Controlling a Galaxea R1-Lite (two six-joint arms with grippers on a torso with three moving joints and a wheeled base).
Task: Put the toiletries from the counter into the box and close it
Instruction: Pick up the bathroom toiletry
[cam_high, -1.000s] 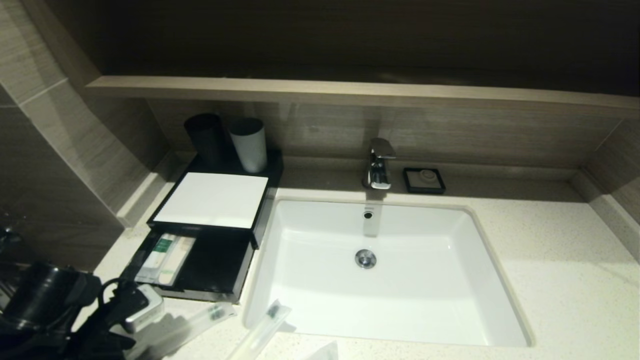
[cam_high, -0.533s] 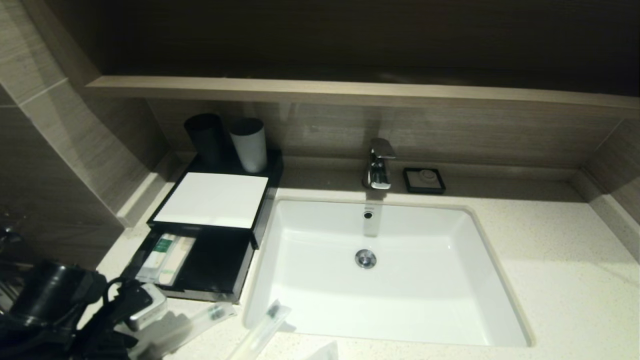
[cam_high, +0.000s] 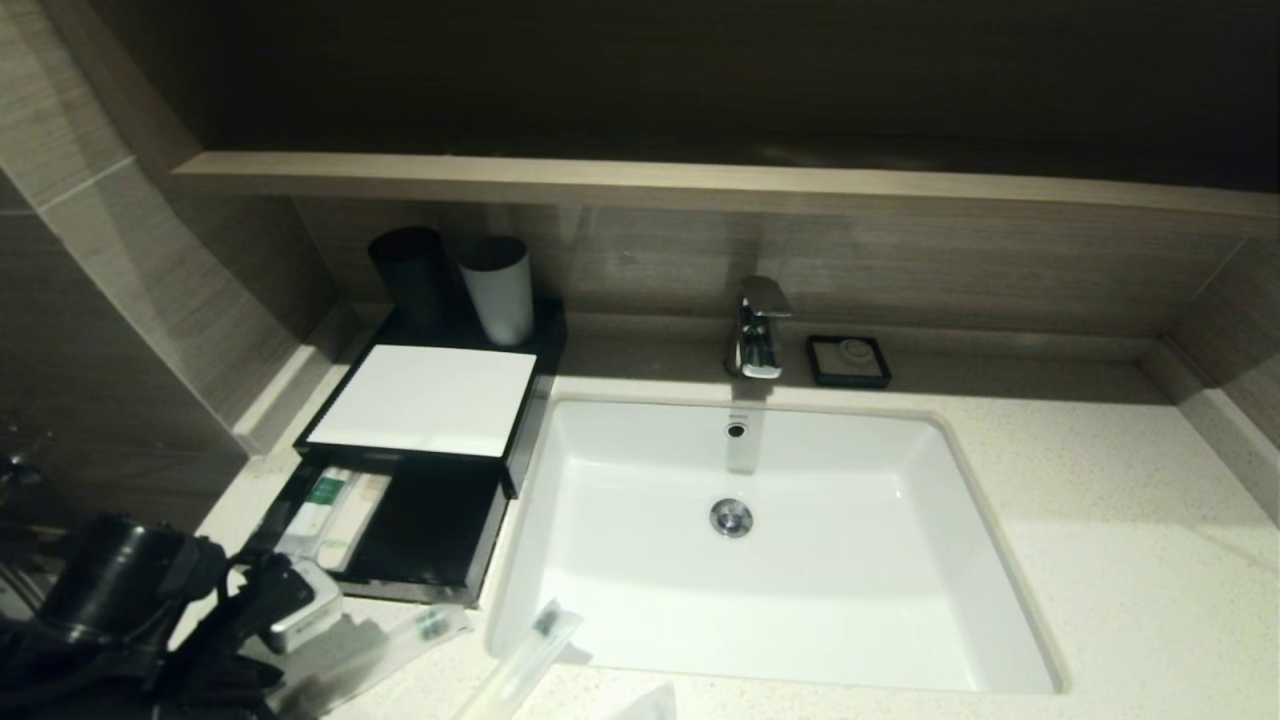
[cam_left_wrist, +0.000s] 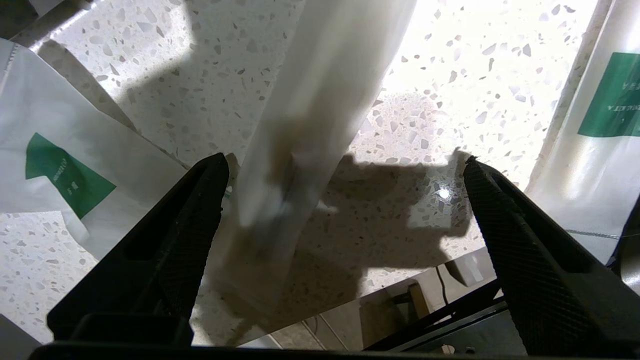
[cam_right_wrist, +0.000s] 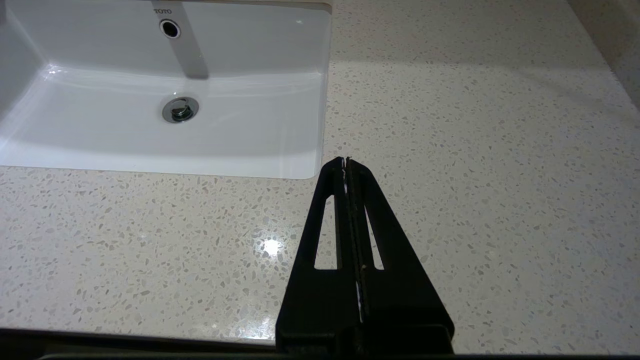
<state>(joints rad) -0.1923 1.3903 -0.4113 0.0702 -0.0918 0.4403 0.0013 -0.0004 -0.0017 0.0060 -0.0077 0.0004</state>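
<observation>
Drawer (cam_high: 400, 535) of the box (cam_high: 425, 400) stands pulled out at 9 o'clock from the basin (cam_high: 760, 540), two sachets (cam_high: 330, 515) lying inside. At 7 o'clock the left gripper (cam_left_wrist: 345, 165) hangs over the counter (cam_high: 1130, 560), jaws wide apart around a slim translucent sleeve (cam_left_wrist: 305, 130) (green-marked sachets flank it on both sides). Another sleeve (cam_high: 525, 660) lies at the basin's near edge. Right gripper (cam_right_wrist: 346, 161), jaws pressed together, hovers over bare counter at 4 o'clock.
</observation>
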